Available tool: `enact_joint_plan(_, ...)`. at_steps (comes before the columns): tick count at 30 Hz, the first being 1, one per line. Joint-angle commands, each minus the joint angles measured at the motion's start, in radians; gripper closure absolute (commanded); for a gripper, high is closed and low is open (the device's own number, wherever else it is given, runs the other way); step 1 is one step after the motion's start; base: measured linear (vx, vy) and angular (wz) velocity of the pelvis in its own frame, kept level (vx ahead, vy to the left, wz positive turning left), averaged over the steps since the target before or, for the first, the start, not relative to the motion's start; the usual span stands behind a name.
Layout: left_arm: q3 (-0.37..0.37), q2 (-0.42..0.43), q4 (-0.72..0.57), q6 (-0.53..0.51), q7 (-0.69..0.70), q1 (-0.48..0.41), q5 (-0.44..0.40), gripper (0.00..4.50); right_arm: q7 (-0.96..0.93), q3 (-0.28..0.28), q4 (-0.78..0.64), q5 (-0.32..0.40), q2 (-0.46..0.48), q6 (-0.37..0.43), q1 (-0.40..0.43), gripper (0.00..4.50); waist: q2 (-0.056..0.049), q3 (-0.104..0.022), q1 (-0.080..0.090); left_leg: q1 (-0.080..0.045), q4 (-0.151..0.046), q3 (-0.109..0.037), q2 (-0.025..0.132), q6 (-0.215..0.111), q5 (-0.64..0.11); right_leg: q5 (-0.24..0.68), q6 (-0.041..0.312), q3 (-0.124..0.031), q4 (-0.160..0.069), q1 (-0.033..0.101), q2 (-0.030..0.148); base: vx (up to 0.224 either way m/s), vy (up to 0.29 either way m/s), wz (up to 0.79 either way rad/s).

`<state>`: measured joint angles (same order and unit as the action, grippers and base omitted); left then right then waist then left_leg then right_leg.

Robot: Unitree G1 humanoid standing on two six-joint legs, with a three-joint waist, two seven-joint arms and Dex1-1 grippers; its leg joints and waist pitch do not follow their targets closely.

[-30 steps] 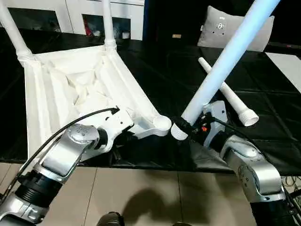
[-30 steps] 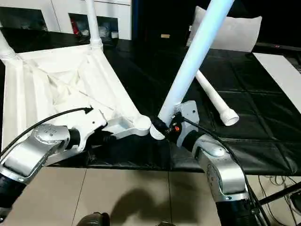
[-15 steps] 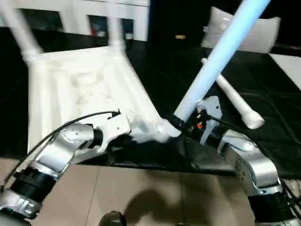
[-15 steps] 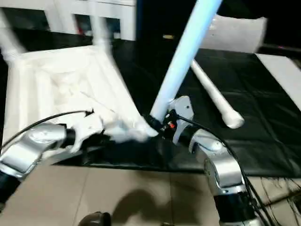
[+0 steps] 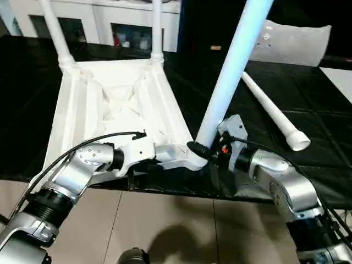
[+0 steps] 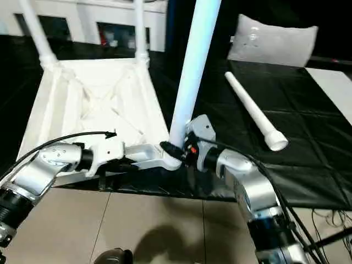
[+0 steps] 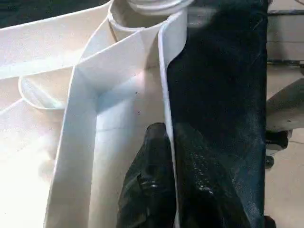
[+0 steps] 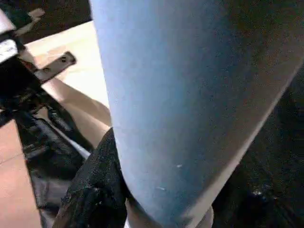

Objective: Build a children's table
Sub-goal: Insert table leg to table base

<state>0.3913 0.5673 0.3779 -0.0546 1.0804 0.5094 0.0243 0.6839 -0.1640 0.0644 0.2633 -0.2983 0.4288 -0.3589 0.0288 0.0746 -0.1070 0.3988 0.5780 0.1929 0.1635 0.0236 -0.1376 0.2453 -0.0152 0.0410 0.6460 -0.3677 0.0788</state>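
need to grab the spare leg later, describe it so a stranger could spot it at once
On the black work table, look right of the upturned white top. The spare leg lies flat on the black cover, collar end nearest the robot. Two legs stand in far corners and one is in the right gripper; this one lies loose.

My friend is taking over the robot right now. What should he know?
Left hand: shut on the tabletop's near rim, steadying it.
Right hand: gripping the third leg near its base, with the leg's end at the near corner socket.
Tabletop lies upside down on the black work table.
Done: two far legs stand in their sockets.
Left: seat and tighten this leg, then fit the spare leg lying to the right.
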Motion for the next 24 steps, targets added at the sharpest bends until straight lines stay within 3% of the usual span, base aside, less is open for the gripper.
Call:
enact_joint_plan(1, -0.038, -0.032, 0.003, 0.037, 0.036, -0.006, 0.074, 4.50, 0.000, 0.001, 0.054, -0.015, 0.002, 0.010, -0.019, 2.60, -0.004, -0.058, 0.003, -0.040, -0.078, -0.040, 0.072, 0.084, -0.382, 0.333, 0.165, -0.050, -0.103, 0.000, 0.089, 0.000, 0.000, 0.00)
enact_joint_plan(4, -0.038, -0.038, 0.026, 0.044, 0.065, 0.004, 0.079, 4.50, 0.001, 0.003, 0.097, -0.021, 0.017, -0.004, -0.040, 2.60, -0.002, -0.062, 0.010, -0.041, -0.076, -0.035, 0.071, 0.072, -0.363, 0.279, 0.186, -0.050, -0.100, 0.000, 0.086, 0.000, 0.000, 0.00)
enact_joint_plan(8, -0.021, -0.024, 0.057, 0.063, 0.023, 0.019, 0.011, 4.50, 0.005, 0.027, 0.090, 0.016, 0.030, 0.002, -0.057, 2.60, -0.003, -0.063, 0.005, -0.041, -0.073, -0.030, 0.071, 0.047, -0.328, 0.238, 0.188, -0.050, -0.099, 0.001, 0.084, 0.000, 0.000, 0.00)
enact_joint_plan(10, -0.034, -0.032, 0.058, 0.048, 0.006, 0.022, 0.016, 4.50, 0.003, 0.035, 0.084, 0.027, 0.032, 0.006, -0.056, 2.60, -0.002, -0.063, 0.002, -0.039, -0.074, -0.030, 0.072, 0.042, -0.312, 0.227, 0.185, -0.049, -0.098, 0.004, 0.084, 0.000, 0.000, 0.00)
enact_joint_plan(12, -0.056, -0.033, 0.016, -0.031, 0.054, 0.016, 0.050, 3.93, 0.004, 0.040, 0.080, 0.030, 0.031, 0.005, -0.047, 2.60, -0.005, -0.063, 0.001, -0.039, -0.075, -0.029, 0.072, 0.045, -0.304, 0.218, 0.191, -0.046, -0.094, 0.003, 0.081, 0.000, 0.000, 0.00)
enact_joint_plan(17, -0.085, -0.048, -0.045, -0.088, 0.039, 0.004, 0.085, 3.58, 0.000, 0.038, 0.081, 0.027, 0.034, 0.002, -0.026, 2.60, -0.007, -0.067, 0.004, -0.034, -0.075, -0.028, 0.071, 0.045, -0.285, 0.109, 0.212, -0.043, -0.083, 0.005, 0.074, 0.000, 0.000, 0.00)
enact_joint_plan(24, -0.079, -0.074, -0.078, -0.154, -0.054, 0.009, 0.024, 3.12, -0.004, 0.040, 0.074, 0.028, 0.041, 0.007, -0.018, 2.60, -0.005, -0.065, 0.012, -0.035, -0.073, -0.027, 0.071, 0.034, -0.285, 0.133, 0.207, -0.047, -0.090, 0.009, 0.078, 0.000, 0.000, 0.00)
